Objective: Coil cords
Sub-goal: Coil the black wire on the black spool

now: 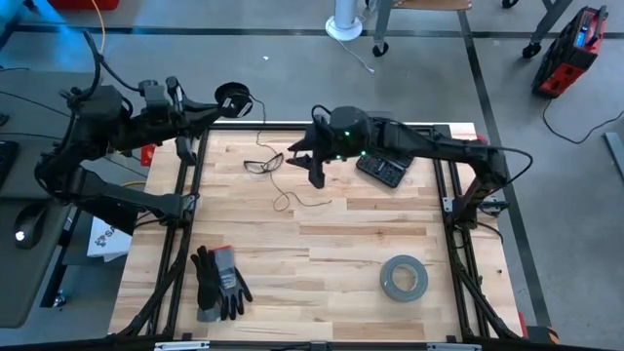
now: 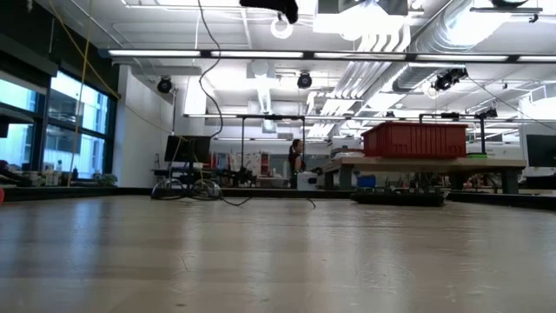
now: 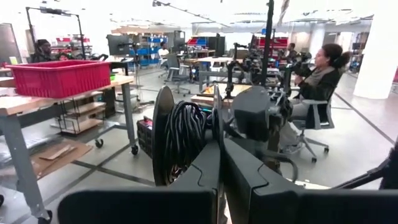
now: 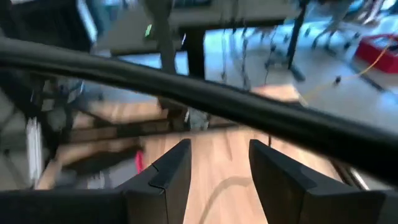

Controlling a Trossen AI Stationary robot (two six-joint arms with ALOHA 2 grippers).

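Two dark arms reach in over the wooden table in the high view. The left gripper sits at the upper left of the frame, just past the table's far edge, its fingers pressed together on the rim of the small round black spool, which the left wrist view shows wound thick with dark cord. From the spool, the thin cord trails down onto the wood and curls in loose loops left of centre, passing a pair of glasses. The right gripper hovers above the upper middle of the table, near the cord, with its fingers set apart and nothing between them. Toward the lower frame lie black gloves and a grey tape roll.
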